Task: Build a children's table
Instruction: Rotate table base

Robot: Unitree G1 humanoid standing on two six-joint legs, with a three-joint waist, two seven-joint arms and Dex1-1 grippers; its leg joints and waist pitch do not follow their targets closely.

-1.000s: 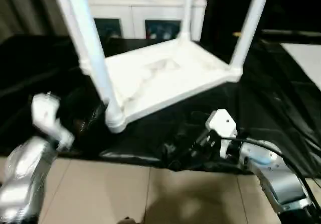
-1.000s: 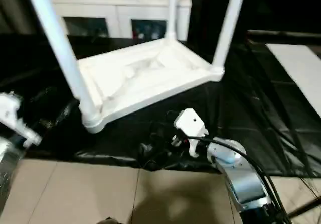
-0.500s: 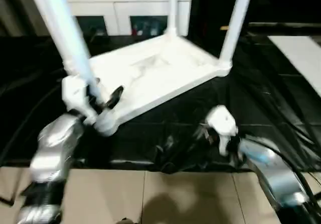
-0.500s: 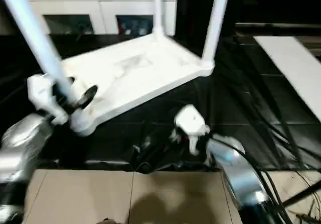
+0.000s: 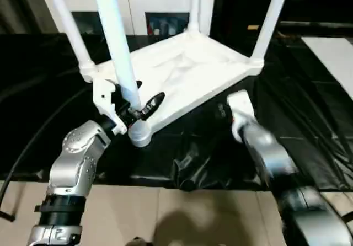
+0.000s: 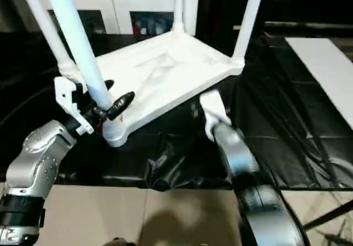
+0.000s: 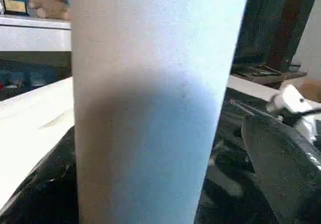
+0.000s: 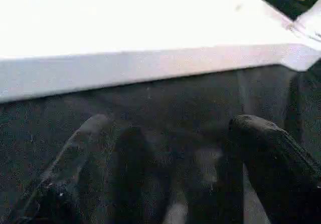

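Item: children's table, inverted on black-draped surface (image 5: 309, 146); tabletop (image 5: 182, 80) down, four legs up.
Step, as judged: grasping the near-left leg (image 5: 118, 53) to turn the table over.
Left gripper (image 5: 138, 107): fingers set either side of that leg just above the socket, apparently clasping it.
Right gripper (image 8: 170, 184): fingers spread, holding nothing, low beside the tabletop's near edge.
Next: lift and tip the table by the leg.

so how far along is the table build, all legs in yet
All four legs stand in the corner sockets of the upturned tabletop. In hand: the left gripper has its fingers either side of the near leg, just above its socket. The right gripper is open beside the tabletop's edge. Left: perhaps flipping the table.
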